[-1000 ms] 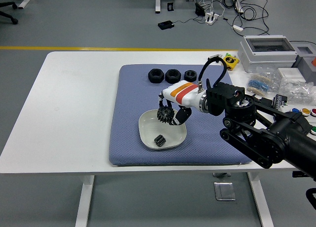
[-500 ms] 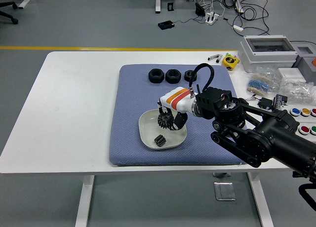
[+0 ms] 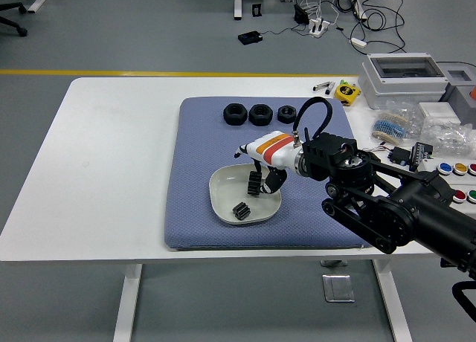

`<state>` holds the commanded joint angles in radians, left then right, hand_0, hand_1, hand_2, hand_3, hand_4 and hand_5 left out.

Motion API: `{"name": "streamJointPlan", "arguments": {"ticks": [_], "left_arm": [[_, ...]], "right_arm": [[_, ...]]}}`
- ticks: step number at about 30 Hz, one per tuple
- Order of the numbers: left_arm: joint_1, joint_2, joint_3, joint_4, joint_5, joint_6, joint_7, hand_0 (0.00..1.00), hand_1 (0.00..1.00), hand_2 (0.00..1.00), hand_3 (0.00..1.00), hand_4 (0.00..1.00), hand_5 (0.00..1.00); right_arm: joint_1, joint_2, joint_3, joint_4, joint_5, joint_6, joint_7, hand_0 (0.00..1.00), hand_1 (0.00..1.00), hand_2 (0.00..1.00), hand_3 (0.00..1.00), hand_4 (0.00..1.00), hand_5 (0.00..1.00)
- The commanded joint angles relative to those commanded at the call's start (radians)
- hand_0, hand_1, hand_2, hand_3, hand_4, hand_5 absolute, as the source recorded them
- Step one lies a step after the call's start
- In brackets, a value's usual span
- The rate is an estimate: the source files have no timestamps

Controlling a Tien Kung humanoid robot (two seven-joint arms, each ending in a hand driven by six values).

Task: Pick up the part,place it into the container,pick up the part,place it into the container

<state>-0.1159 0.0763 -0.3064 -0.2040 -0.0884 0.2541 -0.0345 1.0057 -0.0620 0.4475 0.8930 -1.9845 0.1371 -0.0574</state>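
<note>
**Right hand over the dish, gear at the fingers**

From my station I see the right hand [image 3: 260,162], white with orange and red stripes, reaching in from the right on its black arm and poised over the white dish [image 3: 223,202]. A black toothed gear [image 3: 254,184] stands on edge directly beneath the fingers [image 3: 274,180], its lower part within the dish's far right side. The fingers are bent down beside the gear; I cannot tell whether they grip it or have let go, nor whether the gear rests on the dish floor.

A second small black part [image 3: 239,210] lies in the dish, toward its near side, apart from the gear.

The dish sits on a blue-grey mat [image 3: 193,156] that covers the middle of the white table [image 3: 111,149]. Along the mat's far edge three black ring-shaped parts [image 3: 259,114] stand in a row, well apart from the dish.

At the table's right end I note a grey box with a clear lid [image 3: 404,78], a yellow tape measure [image 3: 344,92] beside it, and a panel of coloured buttons [image 3: 455,169] near the right edge.
</note>
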Motion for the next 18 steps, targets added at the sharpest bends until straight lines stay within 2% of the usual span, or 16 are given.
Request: {"name": "streamJointPlan", "arguments": {"ticks": [9, 18], "left_arm": [[0.003, -0.001, -0.001, 0.000, 0.000, 0.000, 0.001, 0.695, 0.559, 0.662, 0.569, 0.571, 0.587], [0.005, -0.002, -0.003, 0.000, 0.001, 0.000, 0.003, 0.695, 0.562, 0.661, 0.568, 0.571, 0.587]], "right_arm": [[-0.006, -0.029, 0.093, 0.048, -0.023, -0.012, 0.002, 0.232, 0.369, 0.505, 0.866, 0.521, 0.048], [-0.030, -0.054, 0.084, 0.108, 0.031, 0.004, 0.016, 0.226, 0.362, 0.489, 0.841, 0.488, 0.035]]}}
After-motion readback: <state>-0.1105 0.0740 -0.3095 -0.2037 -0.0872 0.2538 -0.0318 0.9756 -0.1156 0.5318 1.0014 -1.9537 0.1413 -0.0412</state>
